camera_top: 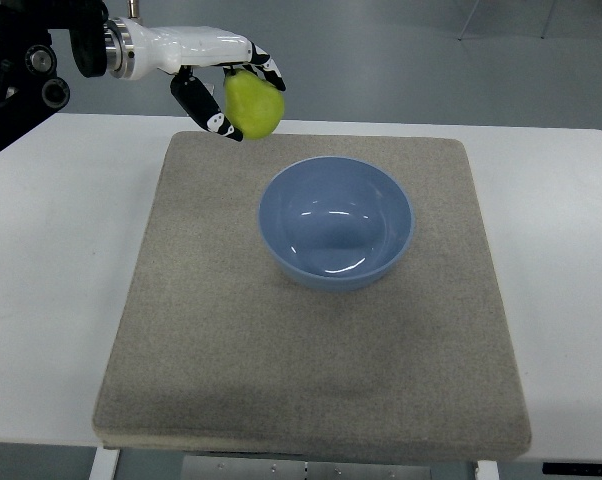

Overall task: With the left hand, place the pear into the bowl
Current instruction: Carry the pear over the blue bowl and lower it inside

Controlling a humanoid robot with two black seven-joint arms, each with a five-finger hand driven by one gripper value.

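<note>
The left hand (226, 95) comes in from the left edge at the top of the picture. It is white with black fingers (196, 105). The fingers curl around a pear (254, 105) and hold it tight. One finger lies against the lower left side of the pear, and the others curl over its top.

The pear is yellow-green and smooth. It is up in the air, not resting on anything. It hangs over the far edge of the mat (231, 340), close to the far left corner.

The bowl (336, 222) is blue and round. It sits upright on the mat. The bowl has nothing inside, and light shines on its bottom. From the bowl, the pear is at about 11 o'clock. The pear is near the bowl but not over it, and the two do not touch.

The mat is a big grey-brown square with a soft, fuzzy look. The bowl stands a bit past the middle of the mat, toward 12 o'clock.

The mat lies flat on a white surface (51, 260). The white surface shows all around the mat, at 9 o'clock, at 3 o'clock and a thin strip at 12 o'clock. Beyond the surface, a grey floor (401, 60) shows at the top.
</note>
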